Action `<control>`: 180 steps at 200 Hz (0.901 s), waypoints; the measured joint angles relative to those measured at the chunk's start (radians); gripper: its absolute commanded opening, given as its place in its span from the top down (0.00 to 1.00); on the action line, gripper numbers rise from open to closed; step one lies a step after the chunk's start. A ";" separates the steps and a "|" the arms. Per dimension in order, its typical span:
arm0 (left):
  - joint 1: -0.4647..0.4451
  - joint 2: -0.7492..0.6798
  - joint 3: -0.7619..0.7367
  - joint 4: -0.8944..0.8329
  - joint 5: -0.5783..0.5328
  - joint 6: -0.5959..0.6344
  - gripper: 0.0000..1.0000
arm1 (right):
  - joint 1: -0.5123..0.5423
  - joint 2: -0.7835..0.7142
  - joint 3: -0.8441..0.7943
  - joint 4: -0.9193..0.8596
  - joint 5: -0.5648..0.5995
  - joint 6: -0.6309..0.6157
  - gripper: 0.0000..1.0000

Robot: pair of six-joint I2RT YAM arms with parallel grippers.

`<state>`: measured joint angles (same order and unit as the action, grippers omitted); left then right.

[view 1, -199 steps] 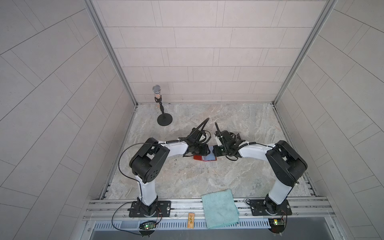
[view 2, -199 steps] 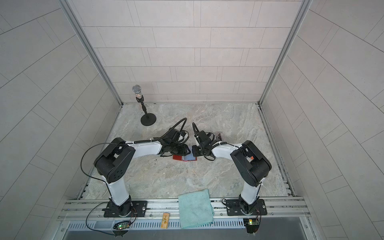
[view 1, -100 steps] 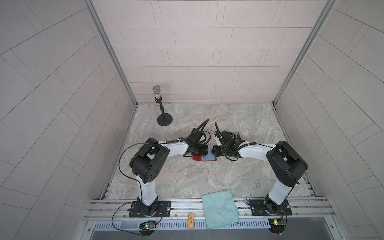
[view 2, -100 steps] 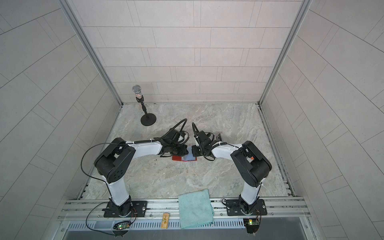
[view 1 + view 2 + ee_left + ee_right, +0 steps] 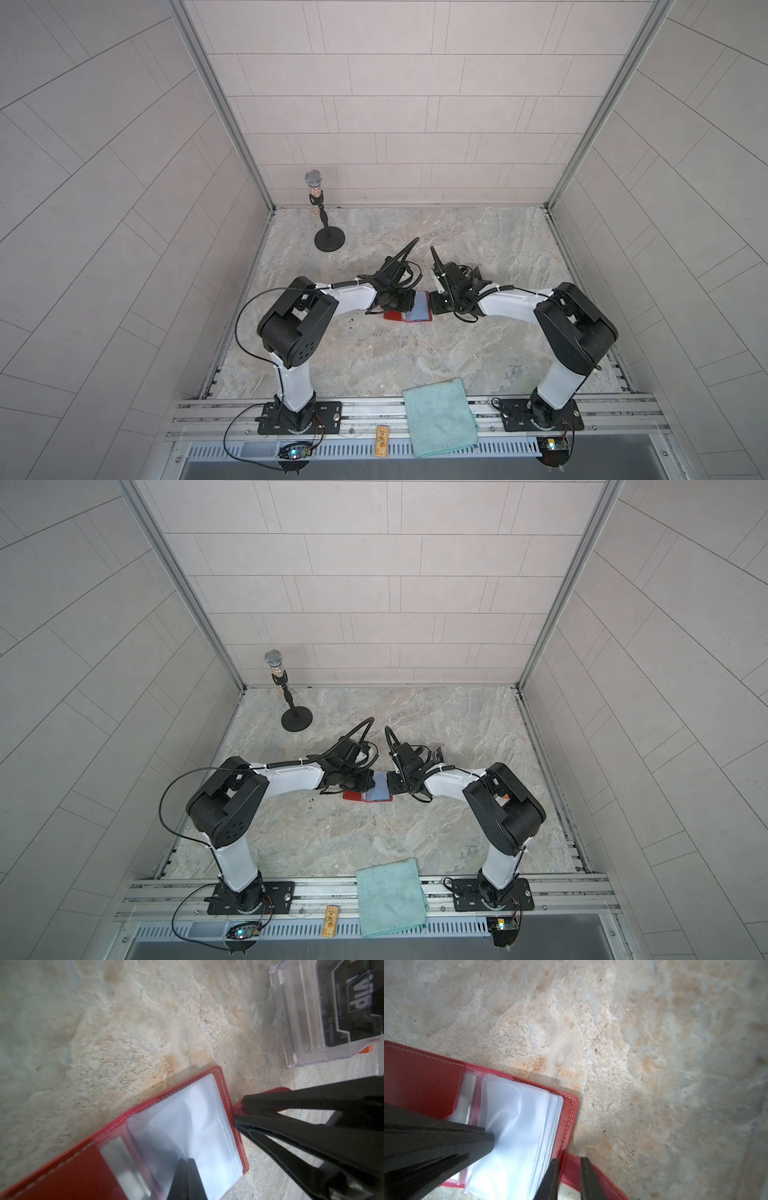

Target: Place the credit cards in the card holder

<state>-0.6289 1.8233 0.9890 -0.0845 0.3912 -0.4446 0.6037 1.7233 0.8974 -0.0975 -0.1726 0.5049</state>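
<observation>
The left pincer (image 5: 187,1162) has its jaws pressed together on the top clear sleeve (image 5: 187,1118) of the wallet (image 5: 68,1167), and the film wrinkles in toward its tips. The wallet lies open on the table (image 5: 124,1022) directly under this pincer, with its inside and the stack of sleeves facing up.

The right pincer (image 5: 569,1162) faces the left one from the wallet's other side. In both top views the two come nearly tip to tip, with only a pale bluish leaf of sleeve between them. The right pincer's jaws stand a little apart, one on either side of the red tab (image 5: 602,1180) that sticks out from the wallet's edge. Whether they press on the tab cannot be told. Its tips sit just beside the outer edge of the sleeves.

A black card (image 5: 357,1007) with white lettering lies inside a clear box (image 5: 299,1022). The box rests on the table beyond the right pincer's fingers, apart from the wallet, and neither pincer touches it.

A mic (image 5: 319,195) on a round stand is well apart from the left pincer, toward the back wall. A folded teal cloth (image 5: 440,415) lies on the front rail, well apart from both pincers.
</observation>
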 measured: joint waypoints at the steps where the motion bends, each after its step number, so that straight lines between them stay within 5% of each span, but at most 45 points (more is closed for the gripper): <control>1: 0.000 0.000 0.000 0.000 0.000 0.000 0.99 | 0.000 0.000 0.000 0.000 0.000 0.000 0.79; 180: 0.000 -0.030 -0.022 0.010 0.000 -0.002 0.99 | -0.003 -0.061 0.002 0.033 -0.114 0.028 0.90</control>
<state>-0.6289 1.7931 0.9672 -0.0746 0.3912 -0.4461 0.6010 1.6627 0.8989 -0.0643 -0.2863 0.5331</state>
